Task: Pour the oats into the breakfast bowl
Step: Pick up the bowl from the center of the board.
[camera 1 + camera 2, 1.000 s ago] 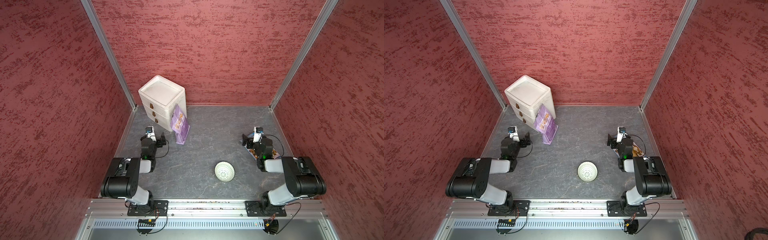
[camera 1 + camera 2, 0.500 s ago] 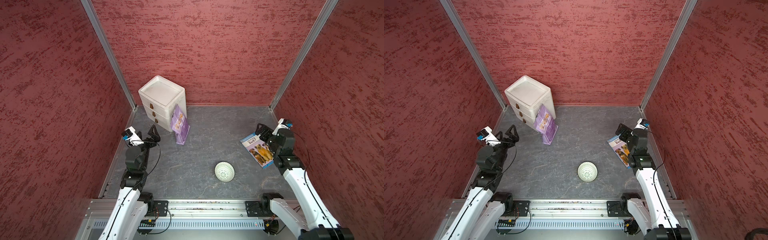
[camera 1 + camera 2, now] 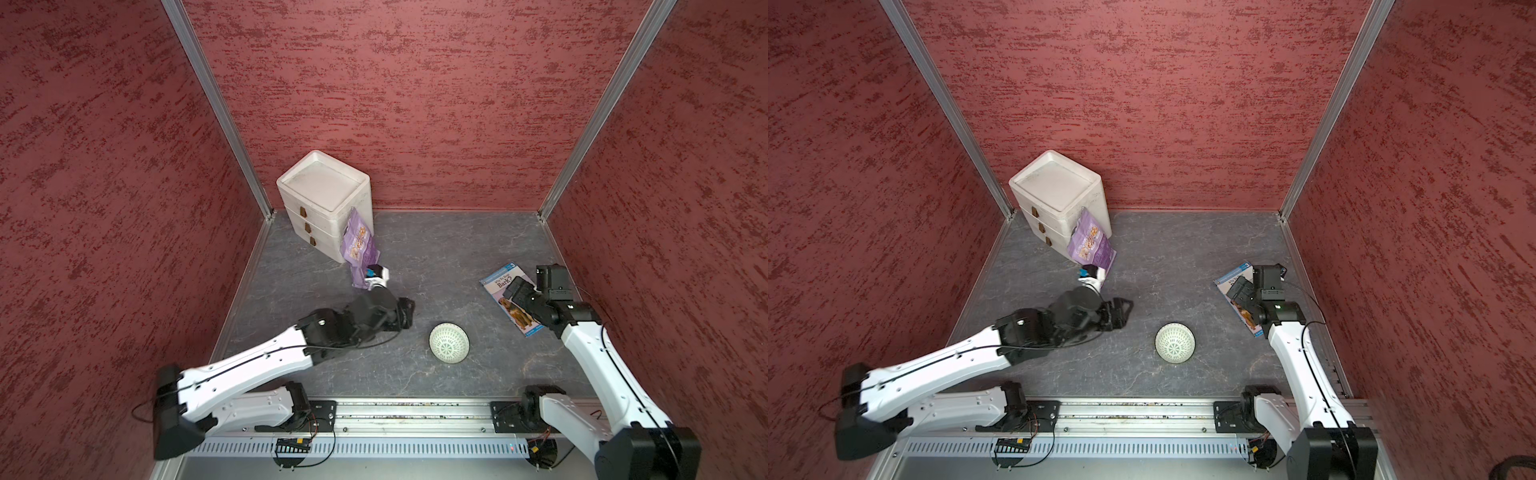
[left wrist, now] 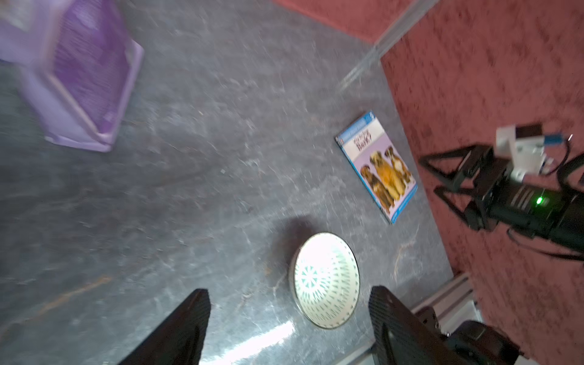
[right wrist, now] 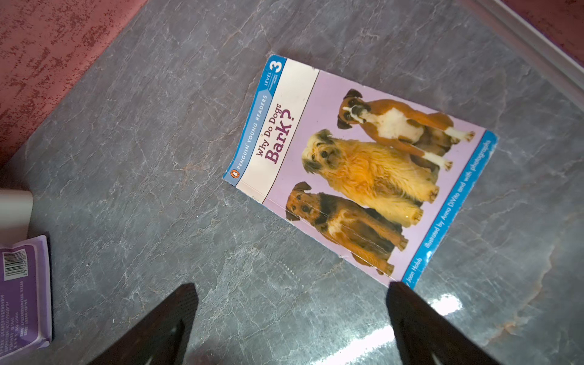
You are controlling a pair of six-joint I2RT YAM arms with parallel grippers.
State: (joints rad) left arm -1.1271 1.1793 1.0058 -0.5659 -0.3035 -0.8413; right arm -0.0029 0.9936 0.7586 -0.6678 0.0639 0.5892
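The oats are in a lilac pouch (image 3: 358, 245) (image 3: 1090, 245) that leans upright against a white drawer box; it is blurred in the left wrist view (image 4: 85, 79), and a corner shows in the right wrist view (image 5: 22, 284). The white patterned breakfast bowl (image 3: 449, 343) (image 3: 1175, 343) (image 4: 325, 279) stands empty near the front middle. My left gripper (image 3: 405, 311) (image 3: 1123, 313) (image 4: 289, 300) hangs open and empty over the floor between pouch and bowl, a little left of the bowl. My right gripper (image 3: 517, 291) (image 3: 1239, 291) (image 5: 290, 294) is open and empty above the book.
A white three-drawer box (image 3: 322, 195) (image 3: 1054, 191) stands in the back left corner. A blue book with dogs on its cover (image 3: 505, 282) (image 4: 377, 167) (image 5: 363, 164) lies flat at the right. Red walls enclose three sides, and a metal rail (image 3: 415, 409) runs along the front.
Both arms have unfolded from their tucked pose. The left arm has swung out to the middle of the floor near the bowl. The right arm has lifted over the book.
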